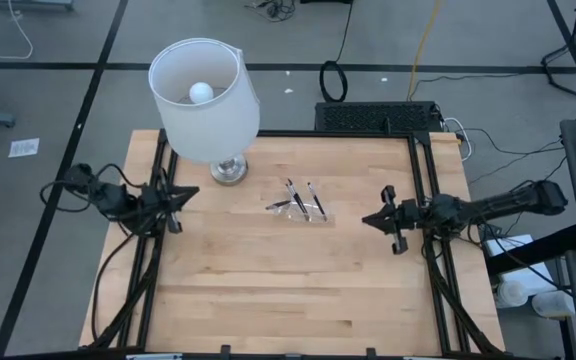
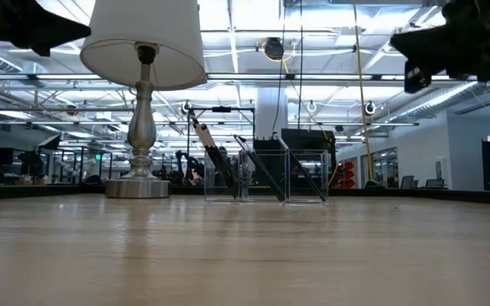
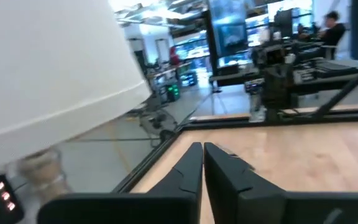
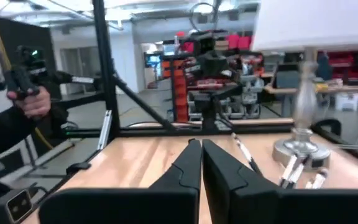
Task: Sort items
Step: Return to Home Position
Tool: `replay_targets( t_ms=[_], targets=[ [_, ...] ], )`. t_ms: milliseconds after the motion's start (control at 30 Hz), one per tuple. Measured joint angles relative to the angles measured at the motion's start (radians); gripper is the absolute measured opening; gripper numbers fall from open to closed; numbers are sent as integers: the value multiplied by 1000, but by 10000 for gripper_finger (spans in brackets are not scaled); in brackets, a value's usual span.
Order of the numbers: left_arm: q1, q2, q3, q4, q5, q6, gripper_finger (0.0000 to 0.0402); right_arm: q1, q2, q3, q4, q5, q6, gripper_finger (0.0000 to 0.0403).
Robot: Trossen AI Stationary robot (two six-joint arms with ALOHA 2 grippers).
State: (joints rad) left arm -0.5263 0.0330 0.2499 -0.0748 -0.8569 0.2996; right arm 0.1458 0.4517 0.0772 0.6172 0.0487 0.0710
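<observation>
Three thin dark items (image 1: pixel 303 200) with pale ends stand slanted in a small clear tray (image 1: pixel 318 217) at the table's middle; the low view shows the items (image 2: pixel 215 166) leaning against the walls of the tray (image 2: pixel 309 178). My left gripper (image 1: pixel 193 192) hangs shut over the table's left edge, pointing level toward the middle, beside the lamp. My right gripper (image 1: pixel 366 220) hangs shut over the right side, pointing toward the tray. Each gripper's own wrist view shows nothing between the fingers of the left gripper (image 3: pixel 201 147) or the right gripper (image 4: pixel 199 143).
A white-shaded lamp (image 1: pixel 205 100) stands on its silver base (image 1: pixel 229 170) at the far left, close to my left gripper. Black frame rails (image 1: pixel 423 190) run along the left, right and far edges. A person's hand (image 4: pixel 27 99) shows beyond the table.
</observation>
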Motion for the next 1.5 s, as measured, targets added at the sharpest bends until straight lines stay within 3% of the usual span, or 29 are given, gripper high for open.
replay_targets(
  t_ms=[133,300,500,667,733,900,1033,1200,1500],
  targets=[
    [81,9,-17,-16,2,-31,5,-59,-76,-57,74,-2,7,1],
    [179,16,-16,-26,35,-80,4,-125,-104,-58,53,-88,23,0],
    [326,104,-72,-64,262,-233,3,-189,-116,-60,17,-136,13,0],
    [406,138,-192,98,367,-175,4,-212,-119,-61,23,-133,-20,0],
    [413,131,-220,163,409,-134,3,-212,-128,-61,26,-133,-19,0],
    [376,107,-176,135,432,-127,3,-212,-189,-61,-17,-133,37,0],
    [303,81,-105,59,466,-60,3,-212,-290,-61,-147,-133,36,0],
    [274,28,-118,61,463,-1,2,-212,-448,-62,-307,-140,40,0],
    [275,-28,-150,0,464,14,2,-231,-447,-54,-363,-152,35,0]
  ],
)
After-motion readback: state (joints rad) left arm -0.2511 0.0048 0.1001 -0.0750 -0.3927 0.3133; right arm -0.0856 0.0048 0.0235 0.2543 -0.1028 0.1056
